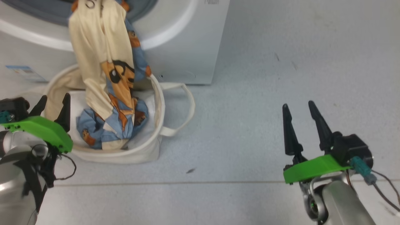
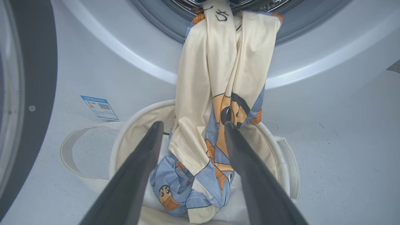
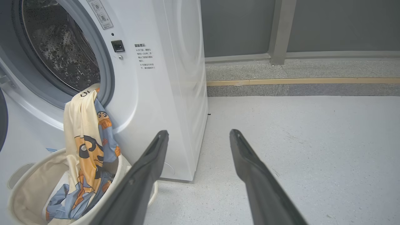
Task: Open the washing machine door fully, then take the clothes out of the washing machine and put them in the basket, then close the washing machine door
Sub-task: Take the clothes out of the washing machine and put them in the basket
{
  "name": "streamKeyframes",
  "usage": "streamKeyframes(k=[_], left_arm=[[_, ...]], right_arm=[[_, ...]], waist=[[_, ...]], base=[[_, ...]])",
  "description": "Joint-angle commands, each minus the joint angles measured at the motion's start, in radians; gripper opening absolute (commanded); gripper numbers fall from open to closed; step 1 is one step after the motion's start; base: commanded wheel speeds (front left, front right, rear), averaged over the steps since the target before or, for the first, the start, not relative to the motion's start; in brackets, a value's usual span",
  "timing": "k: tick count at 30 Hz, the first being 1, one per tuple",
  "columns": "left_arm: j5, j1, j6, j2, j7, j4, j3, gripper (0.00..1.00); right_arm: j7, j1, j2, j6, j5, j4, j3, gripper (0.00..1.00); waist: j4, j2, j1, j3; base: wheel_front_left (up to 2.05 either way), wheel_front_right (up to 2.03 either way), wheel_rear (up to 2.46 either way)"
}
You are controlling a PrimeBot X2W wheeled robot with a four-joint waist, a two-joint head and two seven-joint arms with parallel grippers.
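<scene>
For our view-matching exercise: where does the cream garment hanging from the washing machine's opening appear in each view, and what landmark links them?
Head view: upper left, the cream garment draping into the basket.
Left wrist view: centre, top to bottom.
Right wrist view: left side, below the drum.
Shared landmark: the basket.

The washing machine (image 3: 178, 78) has smooth, glossy white panels and a shiny perforated metal drum (image 3: 62, 53). The clothes (image 1: 93, 62) are soft, creased cloth, the basket (image 1: 125, 156) matt cream canvas, the floor (image 1: 281, 62) matt and speckled.
</scene>
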Motion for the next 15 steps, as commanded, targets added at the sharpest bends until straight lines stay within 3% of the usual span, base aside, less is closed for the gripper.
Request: streamKeyframes(k=[1, 7, 15], left_arm=[[0.016, 0.018, -0.005, 0.071, -0.012, -0.061, 0.047, 1.00], [0.096, 0.176, 0.009, 0.113, -0.013, -0.322, 0.195, 1.00], [0.175, 0.548, 0.107, 0.109, -0.013, -0.723, 0.406, 1.00]], right_arm=[[-0.012, 0.022, 0.007, 0.001, 0.011, -0.017, 0.028, 1.00], [-0.012, 0.046, 0.011, 0.001, 0.029, 0.006, 0.048, 1.00], [-0.012, 0.086, 0.009, 0.001, 0.052, 0.033, 0.072, 1.00]], waist=[[0.015, 0.0000, 0.0000, -0.069], [0.019, 0.0000, 0.0000, -0.155], [0.026, 0.0000, 0.0000, -0.270]], base=[[0.00, 0.00, 0.00], [0.00, 0.00, 0.00], [0.00, 0.00, 0.00]])
